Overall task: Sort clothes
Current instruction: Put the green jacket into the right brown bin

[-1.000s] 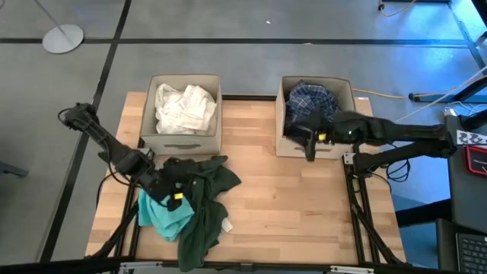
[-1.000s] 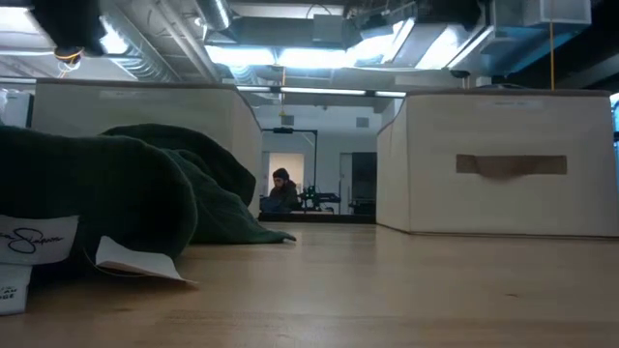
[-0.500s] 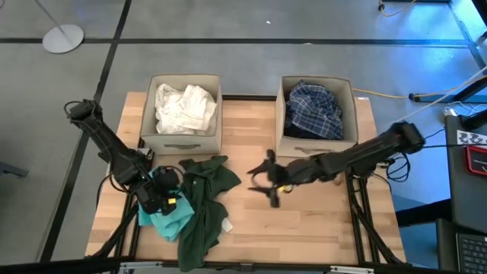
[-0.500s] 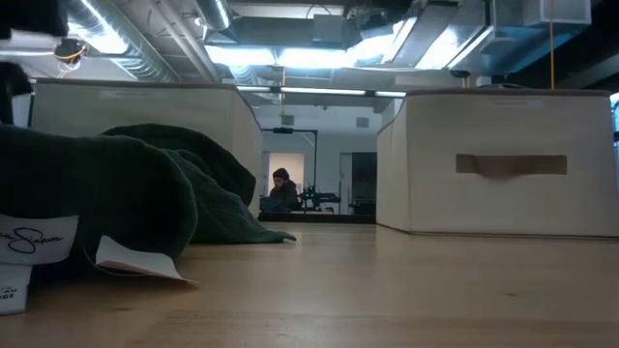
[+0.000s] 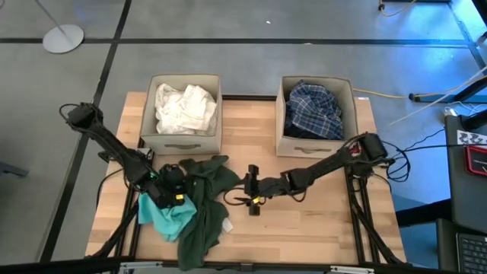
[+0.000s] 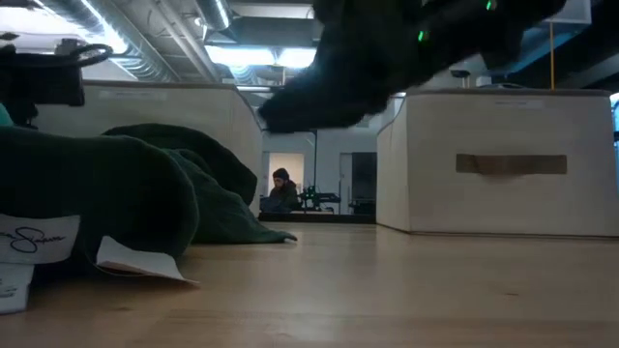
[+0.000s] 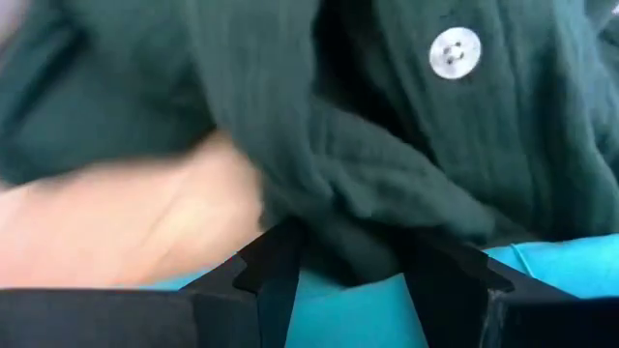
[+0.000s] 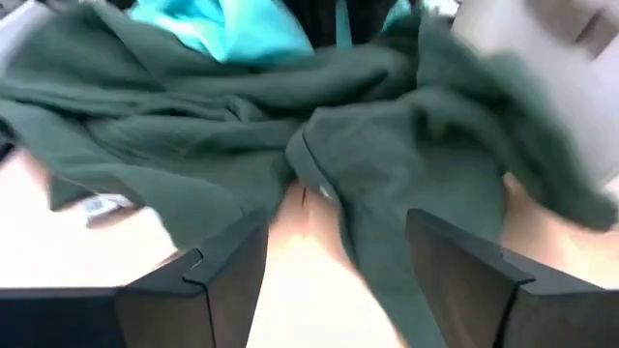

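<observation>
The dark green garment (image 5: 204,199) lies heaped at the table's near left, partly over the teal garment (image 5: 161,219). It also shows in the low view (image 6: 116,198). My left gripper (image 5: 169,185) is open and sits down in this pile, with a fold of green cloth (image 7: 348,227) between its fingers. My right gripper (image 5: 251,198) is open and empty. It is low over the wood just right of the green garment (image 8: 242,135) and points at it. White clothes (image 5: 184,106) lie in the left box. The blue plaid shirt (image 5: 313,109) lies in the right box. My left gripper's open fingers (image 7: 280,266) slant down into the pile, one on each side of a bunched fold of the dark green garment (image 7: 338,242), with teal cloth (image 7: 348,300) under them. The garment lies slack on the table. Whether the fingers pinch the fold, I cannot tell.
Two beige fabric boxes stand at the table's far side, the left one (image 5: 183,138) and the right one (image 5: 316,144). White tags (image 6: 131,261) stick out of the pile at the near edge. Bare wood (image 5: 304,228) lies to the right of the pile.
My right gripper has left the right box and swept toward the table's left and near side, coming down low beside the dark green garment. My left gripper has come down into the pile from above. The plaid shirt stays in the right box.
</observation>
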Controlling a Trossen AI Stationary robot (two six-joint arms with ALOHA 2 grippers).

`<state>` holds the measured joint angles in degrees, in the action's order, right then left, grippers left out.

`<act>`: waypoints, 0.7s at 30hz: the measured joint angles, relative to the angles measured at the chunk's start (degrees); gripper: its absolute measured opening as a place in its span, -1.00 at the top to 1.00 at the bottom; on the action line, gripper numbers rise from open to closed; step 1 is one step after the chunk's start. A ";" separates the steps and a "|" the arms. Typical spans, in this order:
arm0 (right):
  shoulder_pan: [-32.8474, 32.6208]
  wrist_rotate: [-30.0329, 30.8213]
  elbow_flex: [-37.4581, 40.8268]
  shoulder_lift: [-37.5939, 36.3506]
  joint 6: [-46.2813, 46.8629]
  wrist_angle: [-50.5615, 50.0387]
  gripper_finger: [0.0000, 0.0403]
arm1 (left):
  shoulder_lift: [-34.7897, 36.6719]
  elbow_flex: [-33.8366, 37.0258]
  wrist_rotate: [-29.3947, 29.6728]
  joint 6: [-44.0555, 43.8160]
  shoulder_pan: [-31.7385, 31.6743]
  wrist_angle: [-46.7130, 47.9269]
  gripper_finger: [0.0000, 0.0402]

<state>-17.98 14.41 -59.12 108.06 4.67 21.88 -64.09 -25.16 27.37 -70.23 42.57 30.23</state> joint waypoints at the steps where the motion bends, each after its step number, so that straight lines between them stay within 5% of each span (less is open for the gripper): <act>1: 0.00 0.21 -0.19 1.12 0.01 0.50 -0.23 | -0.82 0.73 0.01 1.17 -0.47 -2.74 0.18; 21: 0.00 2.06 -6.62 10.33 1.44 1.80 -0.23 | -22.12 4.96 3.31 25.06 -8.38 -56.46 0.18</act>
<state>-17.98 16.47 -65.73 118.39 6.11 23.68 -86.21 -20.21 30.68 -45.17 34.18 -26.23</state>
